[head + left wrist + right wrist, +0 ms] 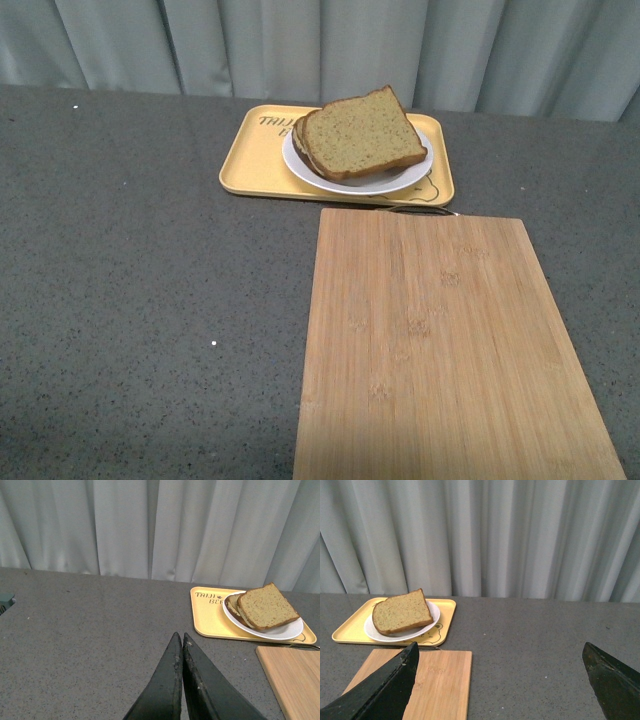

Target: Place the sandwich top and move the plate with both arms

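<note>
The sandwich top, a speckled tan slice with a darker crust, lies on a stack of bread on the white plate, which sits on a yellow tray. Both also show in the left wrist view, the sandwich top on the plate, and in the right wrist view, the sandwich top on the plate. My left gripper is shut on nothing, above bare table well short of the tray. My right gripper stands wide open and empty, far from the plate. Neither arm shows in the front view.
The yellow tray rests at the back of the grey table. A bamboo cutting board lies just in front of it, reaching the near edge. A pale curtain closes off the back.
</note>
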Robot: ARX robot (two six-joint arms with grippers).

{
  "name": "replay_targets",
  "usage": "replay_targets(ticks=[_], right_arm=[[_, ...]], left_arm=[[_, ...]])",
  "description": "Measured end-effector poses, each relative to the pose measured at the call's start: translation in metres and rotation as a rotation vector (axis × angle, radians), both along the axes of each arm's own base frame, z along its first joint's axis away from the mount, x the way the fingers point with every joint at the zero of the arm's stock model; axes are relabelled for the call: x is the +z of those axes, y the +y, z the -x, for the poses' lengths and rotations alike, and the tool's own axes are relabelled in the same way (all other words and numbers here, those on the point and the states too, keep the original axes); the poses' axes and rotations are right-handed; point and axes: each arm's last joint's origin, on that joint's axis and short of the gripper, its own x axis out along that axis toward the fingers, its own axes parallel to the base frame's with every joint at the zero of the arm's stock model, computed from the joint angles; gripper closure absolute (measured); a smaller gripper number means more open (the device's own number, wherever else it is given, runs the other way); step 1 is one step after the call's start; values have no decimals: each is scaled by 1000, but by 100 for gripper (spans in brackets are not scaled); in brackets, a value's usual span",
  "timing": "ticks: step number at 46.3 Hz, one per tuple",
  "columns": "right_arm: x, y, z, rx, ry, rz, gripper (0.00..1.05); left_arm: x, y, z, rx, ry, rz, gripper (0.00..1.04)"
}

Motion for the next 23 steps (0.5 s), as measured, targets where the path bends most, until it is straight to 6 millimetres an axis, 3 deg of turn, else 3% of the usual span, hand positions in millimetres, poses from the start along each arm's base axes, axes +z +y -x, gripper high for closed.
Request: replay_targets(ticks=[23], right_arm=[[0,0,0,0,0,0,9]], left_arm=[[4,0,18,0,-14,0,101]])
